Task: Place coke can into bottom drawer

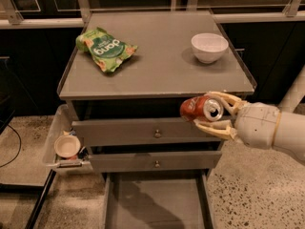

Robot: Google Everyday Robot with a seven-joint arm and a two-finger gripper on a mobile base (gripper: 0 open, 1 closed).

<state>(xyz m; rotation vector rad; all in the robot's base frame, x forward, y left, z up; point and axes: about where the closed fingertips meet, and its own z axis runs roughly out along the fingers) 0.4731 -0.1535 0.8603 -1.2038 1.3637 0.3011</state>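
Observation:
The coke can [199, 109] is red with a silver top and lies on its side in my gripper [209, 112], which is shut on it. The gripper reaches in from the right and holds the can in the air in front of the cabinet's top edge, above the right part of the upper drawer fronts. The bottom drawer [155, 203] is pulled out at the bottom of the frame, a wide grey tray with a bare floor, below and to the left of the can.
On the cabinet top [157, 68] lie a green snack bag [105, 49] at the left and a white bowl [208, 46] at the right. Two shut drawer fronts with brass knobs [157, 133] sit below. A side tray [59, 144] with a small cup hangs on the left.

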